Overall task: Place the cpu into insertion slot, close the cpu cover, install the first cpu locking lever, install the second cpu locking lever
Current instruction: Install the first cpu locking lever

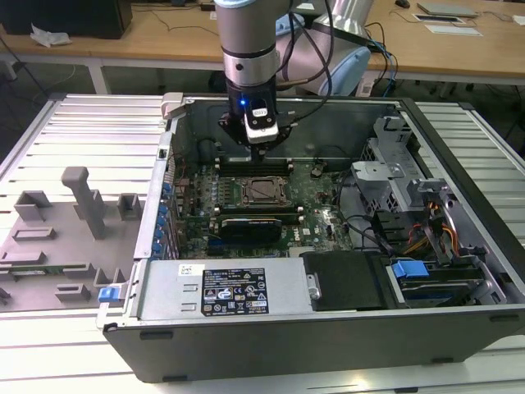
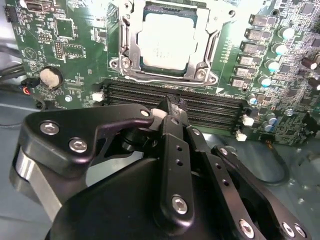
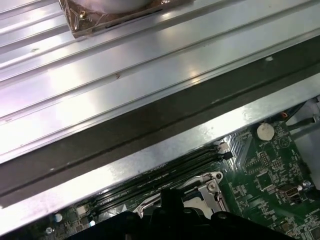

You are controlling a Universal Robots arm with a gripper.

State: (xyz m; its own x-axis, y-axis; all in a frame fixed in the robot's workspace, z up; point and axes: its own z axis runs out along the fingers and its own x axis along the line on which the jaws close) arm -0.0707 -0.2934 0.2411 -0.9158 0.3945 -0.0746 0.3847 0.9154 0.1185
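In the insertion slot [image 2: 165, 42] lies the pale silvery cpu [image 2: 161, 42], framed by metal; the claw [image 2: 169, 111] is closed, empty.

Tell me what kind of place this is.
Probably a robotics lab or test workshop. An open computer case lies on a ribbed metal table under a robot arm, grey fixture blocks stand beside it, and wooden desks run behind.
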